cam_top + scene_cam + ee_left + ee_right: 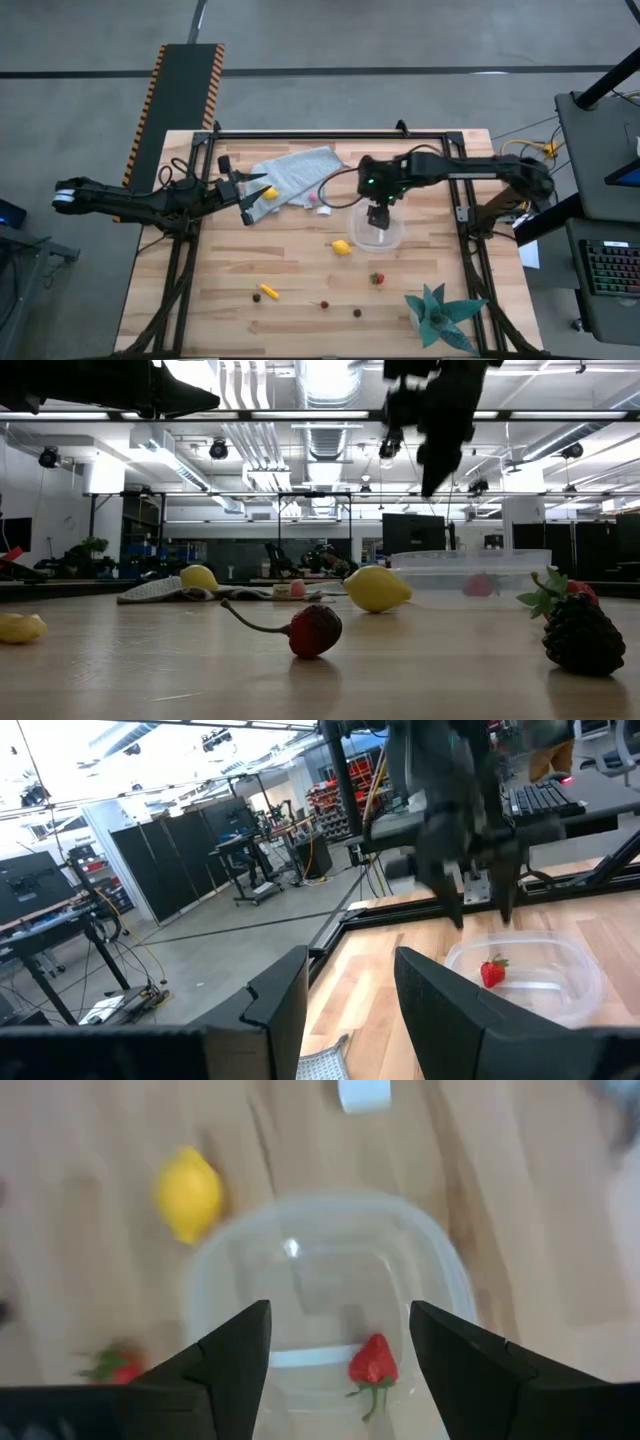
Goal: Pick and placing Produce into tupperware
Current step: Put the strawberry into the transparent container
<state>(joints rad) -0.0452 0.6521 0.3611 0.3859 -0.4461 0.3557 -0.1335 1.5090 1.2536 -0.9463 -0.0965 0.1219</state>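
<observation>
The clear tupperware (392, 238) stands on the wooden table with one red strawberry (372, 1361) lying on its floor. My right gripper (340, 1315) hangs open just above it, fingers pointing down, touching nothing. My left gripper (247, 200) is open and raised over the grey-blue cloth (295, 170), with a lemon (268, 193) resting on the cloth beside it. Loose on the table lie another lemon (342, 246), a second strawberry (377, 278), an orange-yellow stick piece (268, 292) and three dark round bits (324, 304) (357, 312).
A small white block (322, 210) sits between the cloth and the tupperware. A teal spiky plant (440, 314) stands at the near right corner. Black frame rails (465, 215) run along the table's left, right and far sides. Bare wood lies near the loose fruit.
</observation>
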